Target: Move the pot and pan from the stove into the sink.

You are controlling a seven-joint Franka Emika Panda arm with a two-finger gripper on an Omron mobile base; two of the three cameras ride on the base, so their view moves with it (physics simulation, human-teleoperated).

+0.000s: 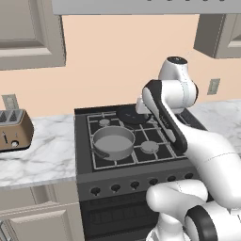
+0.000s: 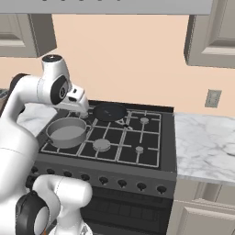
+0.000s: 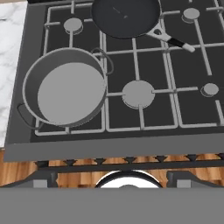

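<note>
Hovering above the stove [image 1: 141, 141], the gripper [image 2: 81, 110] is seen with its jaws spread wide and nothing between them. The pot [image 3: 65, 87] sits on the front burner at the range's left side, its 2 loop handles pointing toward the front-left corner and toward the centre of the grate. The pan [image 3: 125, 16] rests on the rear middle burner, behind and to the right of it, its dark handle [image 3: 173, 40] angled out over the middle grates. Both items are judged still to be moved; the sink cannot be located from here, so a drive of the base is probably called for afterwards.

Several risks can be foreseen. The pot's walls are thin and its handles small, so a grasp placed slightly off the rim could slip, or the pot could be tipped and dragged against the grate bars (the raised grid would catch its base). If the descent is made too far toward the rear, the pan could be struck and pushed against the back of the range. A pot held by 1 edge would hang tilted, and it could swing free while the base is driven. The marble counter [image 1: 42, 150] beside the range carries a toaster [image 1: 14, 129], which might be clipped by a wide leftward swing.
</note>
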